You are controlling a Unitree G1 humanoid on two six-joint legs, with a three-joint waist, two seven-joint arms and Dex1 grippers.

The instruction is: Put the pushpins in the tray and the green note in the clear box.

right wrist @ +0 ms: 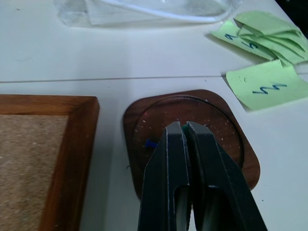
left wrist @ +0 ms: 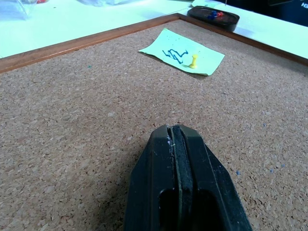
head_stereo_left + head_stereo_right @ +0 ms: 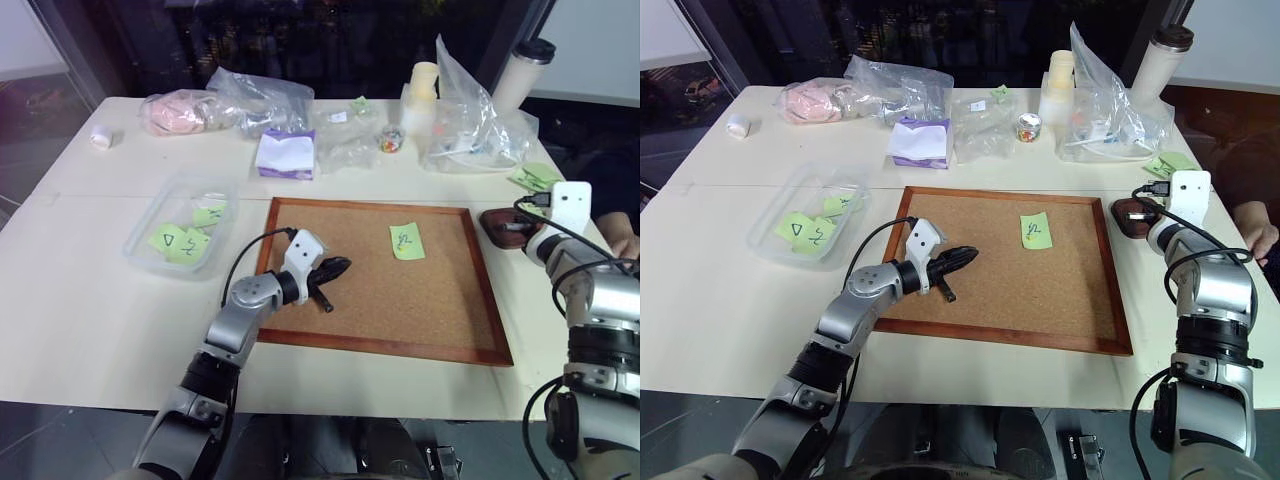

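One yellow pushpin (image 2: 193,60) left on the green note (image 3: 406,241), pinning it to the corkboard (image 3: 380,340) right of centre in the left eye view. Tray (image 1: 221,125) sits just off the board's upper right corner, at the right edge of frame; blue and red pins show inside it in the left wrist view. Clear box (image 3: 150,245) is well apart at middle left, already holding a few green notes.

Right gripper (image 1: 185,126) hangs over the tray, fingers parted by only a thin slit, a bit of something green seen between them; a blue pin (image 1: 150,143) peeks out beside the left finger. Looks like a drop-off step. To do it well: open wider before lifting so nothing sticks to the pads, pull straight up, clear of the tray rim.

Left gripper (image 3: 338,266) is pressed fully shut, empty, over the cork at centre left, aimed toward the note.

Next, I'd guess, the yellow pin: come in from above, pinch the head not the paper, pull along the pin's axis. Risk: note lifts or tears with it, so steady its free edge with the closed left tip. Only then slide the note to the box.
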